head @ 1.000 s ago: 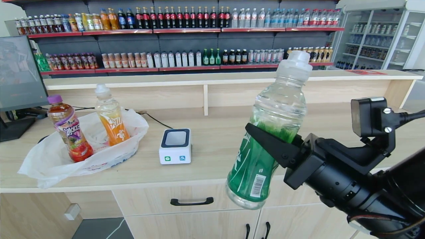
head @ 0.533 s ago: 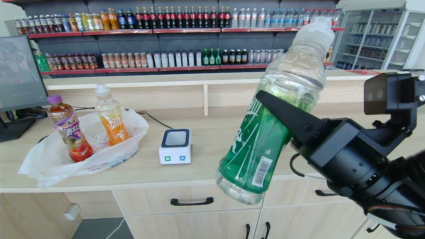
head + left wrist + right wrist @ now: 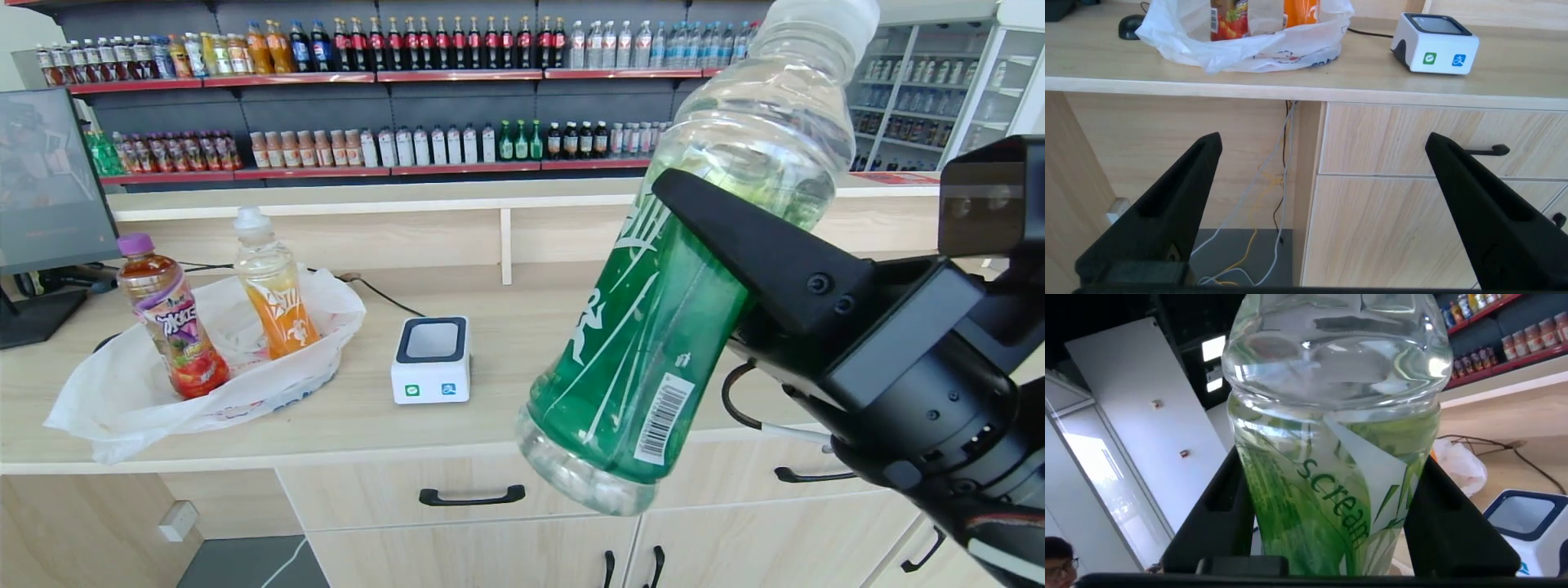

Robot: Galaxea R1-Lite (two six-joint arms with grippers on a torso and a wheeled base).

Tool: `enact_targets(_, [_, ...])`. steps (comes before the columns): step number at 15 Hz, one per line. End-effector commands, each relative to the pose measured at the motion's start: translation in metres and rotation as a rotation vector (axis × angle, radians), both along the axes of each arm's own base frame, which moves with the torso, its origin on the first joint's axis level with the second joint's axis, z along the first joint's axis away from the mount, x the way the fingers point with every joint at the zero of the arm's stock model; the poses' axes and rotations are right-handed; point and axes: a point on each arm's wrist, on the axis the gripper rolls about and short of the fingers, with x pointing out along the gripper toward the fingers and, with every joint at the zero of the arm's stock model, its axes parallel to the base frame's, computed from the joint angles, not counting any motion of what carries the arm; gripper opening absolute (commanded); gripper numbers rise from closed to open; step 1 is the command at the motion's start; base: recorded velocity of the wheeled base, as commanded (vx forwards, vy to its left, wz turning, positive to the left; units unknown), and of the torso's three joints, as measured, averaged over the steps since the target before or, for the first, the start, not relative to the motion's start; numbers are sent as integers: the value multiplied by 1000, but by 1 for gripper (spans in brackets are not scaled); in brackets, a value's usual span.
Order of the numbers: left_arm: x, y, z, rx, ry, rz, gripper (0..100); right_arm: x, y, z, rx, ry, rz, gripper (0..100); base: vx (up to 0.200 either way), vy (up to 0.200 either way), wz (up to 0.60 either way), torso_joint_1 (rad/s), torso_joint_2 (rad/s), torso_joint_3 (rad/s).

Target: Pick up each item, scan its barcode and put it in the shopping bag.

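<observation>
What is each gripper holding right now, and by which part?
The right gripper is shut on the green bottle, clamped across its body near the top of the label, below the neck. The left gripper is open and holds nothing.

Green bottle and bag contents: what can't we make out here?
- green bottle: cap cut off by the head view's top edge.
- right gripper: far finger hidden behind the bottle, head view.
- orange bottle: foot hidden by the rim of the shopping bag, head view.
- purple-capped bottle and orange bottle: upper halves cut off by the left wrist view's edge.
</observation>
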Motion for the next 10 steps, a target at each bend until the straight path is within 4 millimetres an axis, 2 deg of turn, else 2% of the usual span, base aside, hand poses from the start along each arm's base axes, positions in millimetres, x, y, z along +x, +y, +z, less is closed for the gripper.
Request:
enact_targets(1, [0, 0, 0, 0, -2, 2, 100, -1, -2, 1, 2, -5, -1, 0, 0, 0, 0, 0, 0, 0])
enact_targets(10, [0, 0, 0, 0, 0, 0, 100, -4, -4, 6, 14, -23, -4, 0, 0, 0, 0, 0, 0, 0])
